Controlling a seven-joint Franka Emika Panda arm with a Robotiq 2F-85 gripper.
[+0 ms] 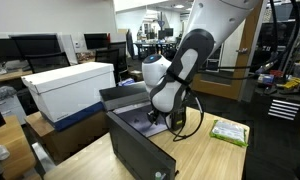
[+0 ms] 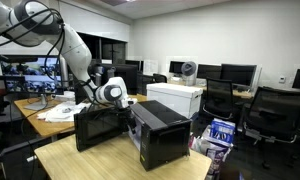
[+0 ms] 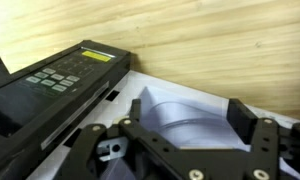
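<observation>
Wrist view, L to R: black machine (image 3: 50, 95) fills the left side. Its keypad (image 3: 52, 78) faces sideways, w/ a yellow-green display strip (image 3: 98, 56) just past it. Right of the machine's edge sits a white area holding a pale curved thing (image 3: 185, 112), greyish; can't tell what it is. The wooden surface (image 3: 210, 35) runs behind all of it. The tool (image 3: 185, 145) comes in along the bottom edge w/ its fingers (image 3: 252, 125) spread wide. The pale curved thing lies btwn them in this view, but nothing is gripped and no contact shows.

In an exterior view, L to R: white box (image 1: 70, 85) stands at the far left, near the machine (image 1: 140, 150). The tool (image 1: 162, 122) hangs low in front of the machine's opening, level with it. A green packet (image 1: 228, 132) lies flat on the surface (image 1: 205, 160) to the right, well apart from the tool.

In an exterior view from the opposite side: the arm reaches in from the left and the tool (image 2: 112, 104) is down at the machine (image 2: 160, 135). The white box (image 2: 178, 98) sits behind it, to the right.
</observation>
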